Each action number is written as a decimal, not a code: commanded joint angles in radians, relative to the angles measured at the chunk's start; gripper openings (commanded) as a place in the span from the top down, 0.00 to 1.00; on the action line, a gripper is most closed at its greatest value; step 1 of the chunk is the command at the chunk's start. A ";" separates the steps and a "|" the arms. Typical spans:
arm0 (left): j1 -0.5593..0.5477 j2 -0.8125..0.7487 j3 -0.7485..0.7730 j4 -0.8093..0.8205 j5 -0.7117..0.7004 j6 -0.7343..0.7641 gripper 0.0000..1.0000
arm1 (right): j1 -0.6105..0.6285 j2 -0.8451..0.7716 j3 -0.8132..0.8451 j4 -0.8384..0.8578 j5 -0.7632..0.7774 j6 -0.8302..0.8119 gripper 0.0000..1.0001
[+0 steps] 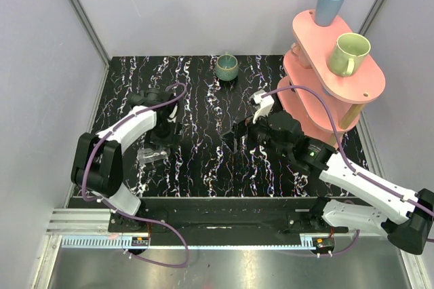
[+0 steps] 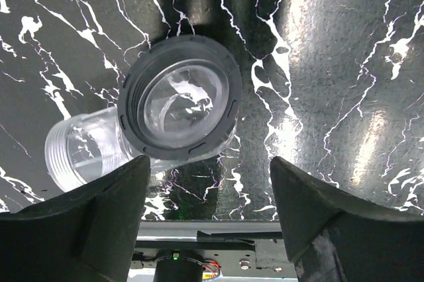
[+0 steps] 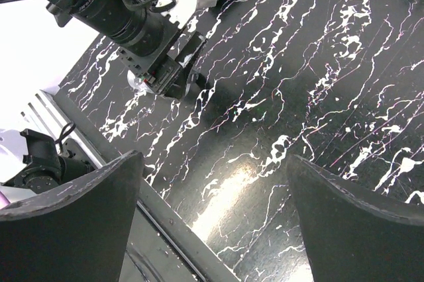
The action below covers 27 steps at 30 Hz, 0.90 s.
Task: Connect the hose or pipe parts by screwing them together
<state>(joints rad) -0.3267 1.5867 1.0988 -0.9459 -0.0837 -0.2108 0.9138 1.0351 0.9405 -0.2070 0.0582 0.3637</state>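
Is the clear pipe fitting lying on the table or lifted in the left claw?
Lying down. The clear fitting rests on the marbled table; the left claw is open, not gripping it.

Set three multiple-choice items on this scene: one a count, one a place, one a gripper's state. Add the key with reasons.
1. How many cups stand on top of the pink two-tier oval rack?
A. Two
B. None
C. Four

2. Where is the clear plastic threaded connector?
A. On the rack's top shelf
B. Under the rack
C. Lying on the black white-veined table, below the left gripper

3. What state is the right gripper in?
A. Shut on the connector
B. Open, holding nothing
C. Shut on a cup

Key:
1 A: a tall blue cup and a light green mug stand there.
2 C: the left wrist view shows it on the table beneath the spread fingers.
3 B: its wrist view shows only table between wide fingers.
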 commanded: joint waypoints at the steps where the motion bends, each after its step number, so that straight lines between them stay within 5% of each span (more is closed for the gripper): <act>1: -0.014 0.004 -0.005 0.035 -0.001 -0.009 0.27 | 0.005 -0.018 -0.008 0.032 -0.009 0.015 0.00; 7: -0.026 -0.030 0.003 0.091 0.077 -0.051 0.56 | 0.005 0.002 0.001 0.032 -0.012 0.012 0.00; 19: -0.026 -0.067 0.004 0.448 0.371 -0.404 0.63 | 0.005 0.037 0.012 0.024 -0.017 0.027 0.00; 23: -0.026 -0.047 0.009 0.502 0.323 -0.475 0.58 | 0.005 0.045 0.014 0.014 -0.029 0.031 0.00; 27: -0.023 -0.063 0.032 0.478 0.262 -0.441 0.24 | 0.005 0.057 0.023 -0.009 -0.027 0.035 0.00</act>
<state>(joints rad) -0.3496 1.5528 1.0931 -0.5220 0.2138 -0.6216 0.9138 1.0824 0.9344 -0.2092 0.0528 0.3824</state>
